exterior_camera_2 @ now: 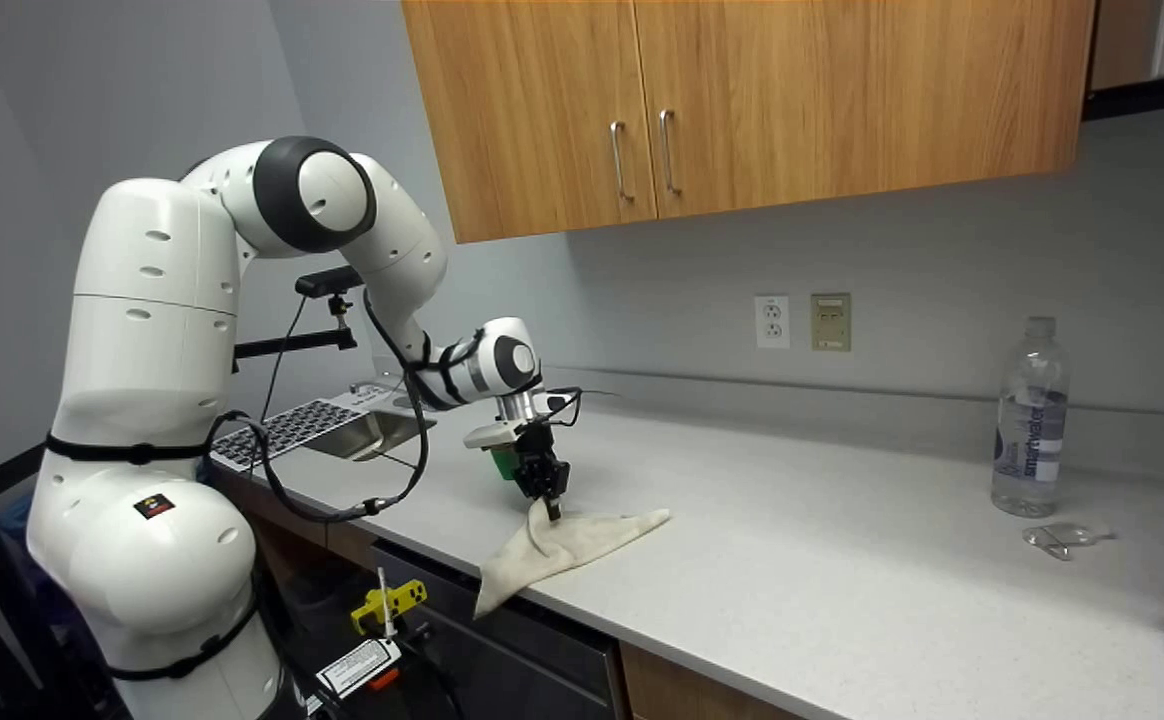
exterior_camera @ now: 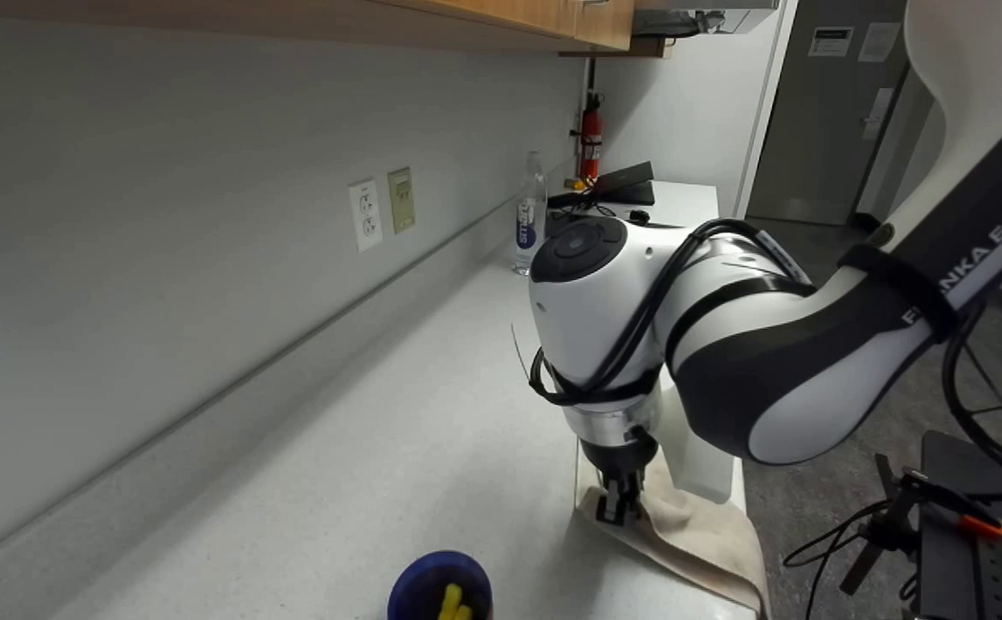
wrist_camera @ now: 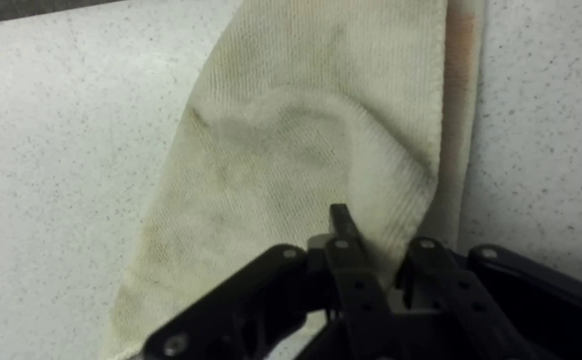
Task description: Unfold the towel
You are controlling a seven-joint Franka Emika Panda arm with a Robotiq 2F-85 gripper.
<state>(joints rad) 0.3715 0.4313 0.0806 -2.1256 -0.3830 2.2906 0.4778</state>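
Over the front edge of the speckled countertop, at left in an exterior view, hangs a corner of the cream towel; its weight could drag the rest down should the grip slip. Rightward, the Robotiq gripper pinches a raised fold; catching both layers could lift everything doubled. Far right stands a smartwater bottle, well apart.
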